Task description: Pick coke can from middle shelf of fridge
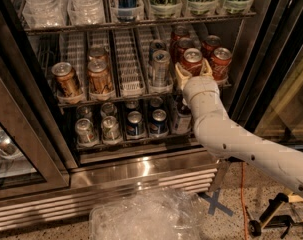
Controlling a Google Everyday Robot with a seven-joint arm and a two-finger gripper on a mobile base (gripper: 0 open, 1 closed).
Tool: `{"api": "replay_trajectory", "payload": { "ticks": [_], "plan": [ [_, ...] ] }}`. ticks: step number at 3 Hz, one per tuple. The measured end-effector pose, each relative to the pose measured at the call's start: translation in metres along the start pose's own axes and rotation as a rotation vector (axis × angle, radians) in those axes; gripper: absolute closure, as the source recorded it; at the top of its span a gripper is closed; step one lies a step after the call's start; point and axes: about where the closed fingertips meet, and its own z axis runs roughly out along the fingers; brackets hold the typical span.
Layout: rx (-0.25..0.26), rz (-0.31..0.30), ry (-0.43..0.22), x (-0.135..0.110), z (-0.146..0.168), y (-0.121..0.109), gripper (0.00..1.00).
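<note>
Because the red aluminium coke can with a silver top (192,59) stands at the near right end of the wire middle shelf with pale lane dividers (127,71), the pale two-finger gripper (193,71) meets it from the front, low on its body. Whether it has clamped the can I cannot tell. Another red can (221,64) stands just beside it, so a straight pull out of the steel-based glass-door fridge (141,170) seems wisest.

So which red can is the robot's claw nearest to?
The front coke can in the left red lane: the gripper is right at it; other red cans stand behind or beside it.
</note>
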Motion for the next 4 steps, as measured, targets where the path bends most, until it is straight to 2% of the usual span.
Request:
{"api": "replay_trajectory", "payload": {
  "ticks": [1, 2, 4],
  "plan": [
    [-0.042, 0.043, -0.016, -0.029, -0.009, -0.001, 1.00],
    [-0.119, 0.099, -0.009, -0.050, -0.022, 0.005, 1.00],
    [-0.282, 0.297, 0.051, -0.074, -0.057, -0.006, 1.00]
  ]
}}
